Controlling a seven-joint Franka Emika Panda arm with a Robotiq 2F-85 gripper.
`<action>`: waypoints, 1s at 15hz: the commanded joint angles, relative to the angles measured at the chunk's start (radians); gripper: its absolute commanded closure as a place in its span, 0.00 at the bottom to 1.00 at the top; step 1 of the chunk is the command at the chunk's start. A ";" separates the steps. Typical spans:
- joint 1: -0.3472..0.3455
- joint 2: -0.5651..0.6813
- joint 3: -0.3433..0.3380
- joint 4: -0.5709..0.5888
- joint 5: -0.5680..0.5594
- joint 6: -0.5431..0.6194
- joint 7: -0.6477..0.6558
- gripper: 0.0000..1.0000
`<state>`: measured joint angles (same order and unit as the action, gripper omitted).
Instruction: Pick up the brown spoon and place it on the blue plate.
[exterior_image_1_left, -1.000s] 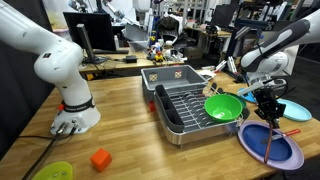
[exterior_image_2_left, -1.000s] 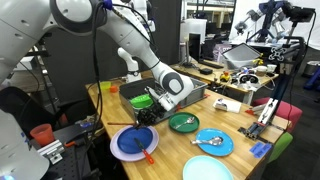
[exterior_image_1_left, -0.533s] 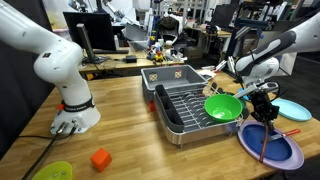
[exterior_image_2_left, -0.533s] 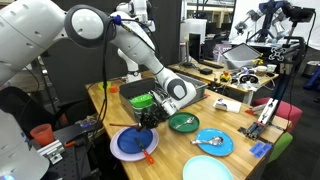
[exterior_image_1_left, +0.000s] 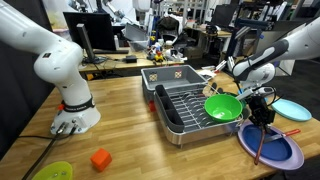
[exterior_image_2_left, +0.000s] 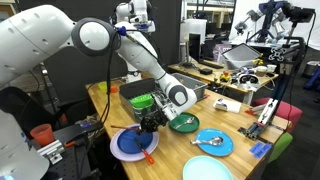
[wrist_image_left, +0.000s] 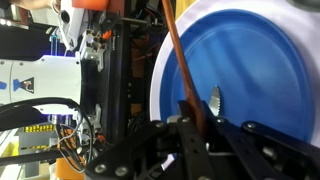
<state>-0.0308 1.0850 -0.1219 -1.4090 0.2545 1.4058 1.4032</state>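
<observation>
My gripper (exterior_image_1_left: 262, 113) is shut on the brown spoon (exterior_image_1_left: 260, 142), a long dark reddish-brown stick that is held nearly level over the blue plate (exterior_image_1_left: 286, 151). In the wrist view the spoon (wrist_image_left: 178, 55) runs from between my fingertips (wrist_image_left: 200, 112) along the near side of the deep-blue plate (wrist_image_left: 260, 60), over its pale rim. In an exterior view my gripper (exterior_image_2_left: 150, 121) stands just above the far edge of the plate (exterior_image_2_left: 124, 146). I cannot tell whether the spoon touches the plate.
A thin orange-red utensil (exterior_image_1_left: 290, 132) lies at the plate's edge. A green bowl (exterior_image_1_left: 223, 106) and a grey dish rack (exterior_image_1_left: 185, 112) stand close beside my gripper. A cyan plate (exterior_image_2_left: 213, 142) holds a small silver spoon. An orange block (exterior_image_1_left: 100, 158) lies near the table's front.
My gripper has moved down and a little toward the dish rack with the spoon in it. The spoon is now lower over the blue plate.
</observation>
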 joint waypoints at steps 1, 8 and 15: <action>-0.021 0.027 -0.003 0.053 0.037 -0.059 0.026 0.58; -0.042 -0.004 -0.013 0.025 0.083 -0.023 0.050 0.08; -0.007 -0.131 -0.026 -0.088 0.076 0.217 0.025 0.00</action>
<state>-0.0565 1.0337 -0.1453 -1.3981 0.3293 1.5063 1.4409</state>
